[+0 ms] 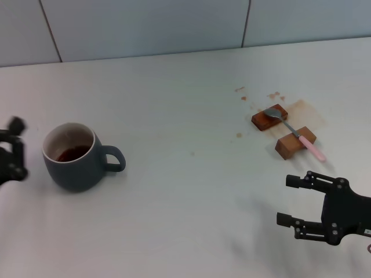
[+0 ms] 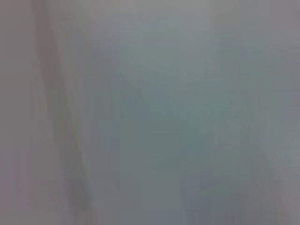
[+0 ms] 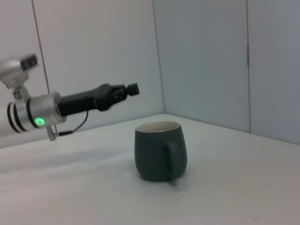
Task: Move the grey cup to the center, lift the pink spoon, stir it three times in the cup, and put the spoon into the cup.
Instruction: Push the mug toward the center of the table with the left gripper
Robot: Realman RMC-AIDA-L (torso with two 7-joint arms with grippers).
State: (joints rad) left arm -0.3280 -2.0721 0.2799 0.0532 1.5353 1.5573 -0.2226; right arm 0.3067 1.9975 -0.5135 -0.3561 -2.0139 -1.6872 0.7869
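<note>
Grey cup (image 1: 74, 157) stands upright near the left edge of the table (image 1: 174, 116), handle toward the centre, dark liquid inside. Left gripper (image 1: 13, 152) sits just beside it at the left edge — mostly cut off, so I cannot tell how its fingers stand; its wrist view shows only a blur. Pink spoon (image 1: 295, 132) lies across two wooden blocks (image 1: 282, 131) toward the right edge, amid brown stains. Right gripper (image 1: 293, 201) hovers near the front right corner, fingers spread, holding nothing.
</note>
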